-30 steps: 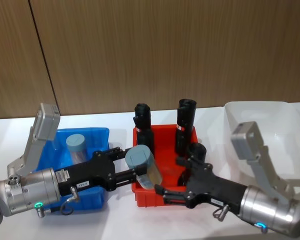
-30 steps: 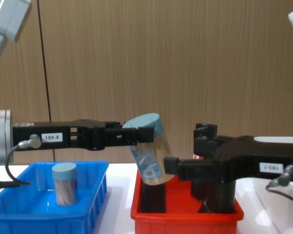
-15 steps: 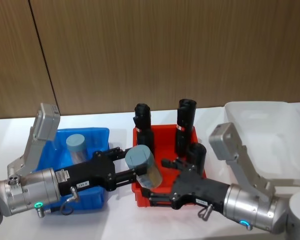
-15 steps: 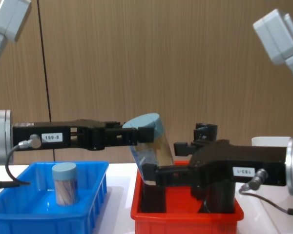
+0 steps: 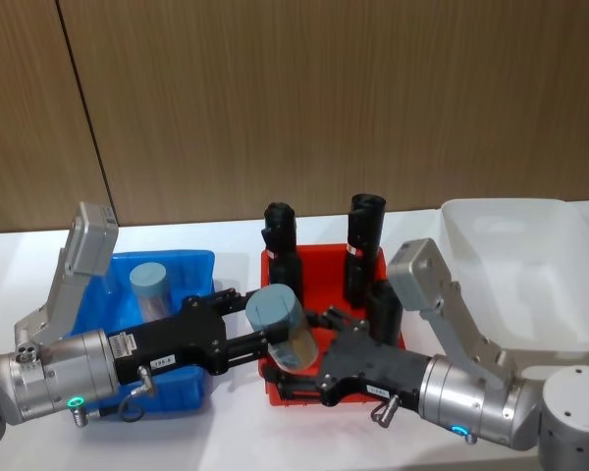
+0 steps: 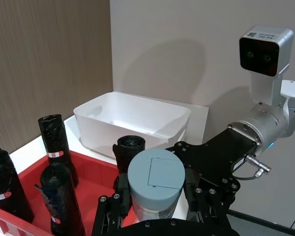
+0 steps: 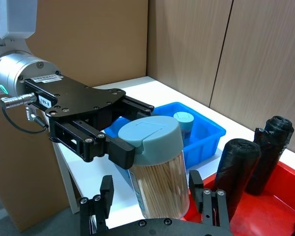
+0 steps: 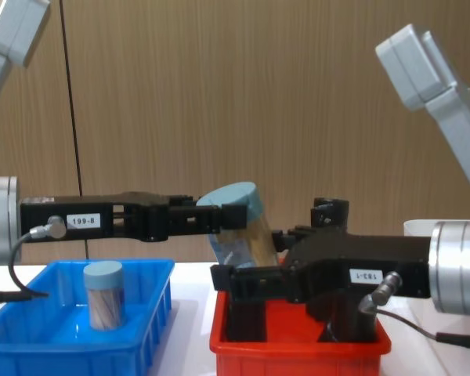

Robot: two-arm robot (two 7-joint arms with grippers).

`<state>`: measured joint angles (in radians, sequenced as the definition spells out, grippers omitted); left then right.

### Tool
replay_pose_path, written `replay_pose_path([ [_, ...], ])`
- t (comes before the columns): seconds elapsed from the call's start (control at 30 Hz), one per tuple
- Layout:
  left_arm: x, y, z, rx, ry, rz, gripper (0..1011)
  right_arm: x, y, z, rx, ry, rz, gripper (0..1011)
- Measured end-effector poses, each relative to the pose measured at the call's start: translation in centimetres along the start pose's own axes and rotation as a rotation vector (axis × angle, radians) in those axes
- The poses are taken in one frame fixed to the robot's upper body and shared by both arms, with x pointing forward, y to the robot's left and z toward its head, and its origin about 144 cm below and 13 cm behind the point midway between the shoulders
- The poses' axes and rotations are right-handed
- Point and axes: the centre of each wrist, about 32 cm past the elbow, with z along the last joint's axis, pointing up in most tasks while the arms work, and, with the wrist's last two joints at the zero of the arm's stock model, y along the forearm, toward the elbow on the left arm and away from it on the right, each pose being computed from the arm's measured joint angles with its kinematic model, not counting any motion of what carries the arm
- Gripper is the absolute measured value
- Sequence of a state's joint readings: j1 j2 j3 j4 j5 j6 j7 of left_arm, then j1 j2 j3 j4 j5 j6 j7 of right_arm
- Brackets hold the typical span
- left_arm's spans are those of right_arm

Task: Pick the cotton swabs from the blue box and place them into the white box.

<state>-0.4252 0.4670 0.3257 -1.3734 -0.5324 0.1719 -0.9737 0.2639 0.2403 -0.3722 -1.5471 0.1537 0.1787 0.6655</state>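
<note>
Noted left tool (image 5: 259,324) shut tight on the pale lid of a cotton swab jar (image 5: 287,334), holding it tilted in the air above the near left corner of the red bin (image 5: 314,257), just right of the blue box (image 5: 191,260). Saw right tool (image 5: 305,355) spread wide, one finger either side of that jar's clear body, gripping nothing; contact not clear. Logged a second swab jar (image 5: 149,287) upright in the blue box, black rolls (image 5: 365,231) standing in the red bin, and the white box (image 5: 510,208) far right on the table (image 5: 236,432), well apart from the held jar.
</note>
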Motion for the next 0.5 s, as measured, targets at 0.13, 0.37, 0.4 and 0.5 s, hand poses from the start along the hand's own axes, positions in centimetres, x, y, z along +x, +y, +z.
replay_pose_path([
  [0.13,0.0,0.0,0.0,0.0,0.0,0.0,657,0.02,0.3,0.01,-0.001,-0.005,0.001,896],
  [0.37,0.0,0.0,0.0,0.0,0.0,0.0,657,0.01,0.55,0.05,0.001,-0.011,0.002,698],
  [0.4,0.0,0.0,0.0,0.0,0.0,0.0,657,0.01,0.57,0.07,0.002,-0.011,0.003,689],
  [0.5,0.0,0.0,0.0,0.0,0.0,0.0,657,0.01,0.62,0.09,0.003,-0.012,0.003,657],
])
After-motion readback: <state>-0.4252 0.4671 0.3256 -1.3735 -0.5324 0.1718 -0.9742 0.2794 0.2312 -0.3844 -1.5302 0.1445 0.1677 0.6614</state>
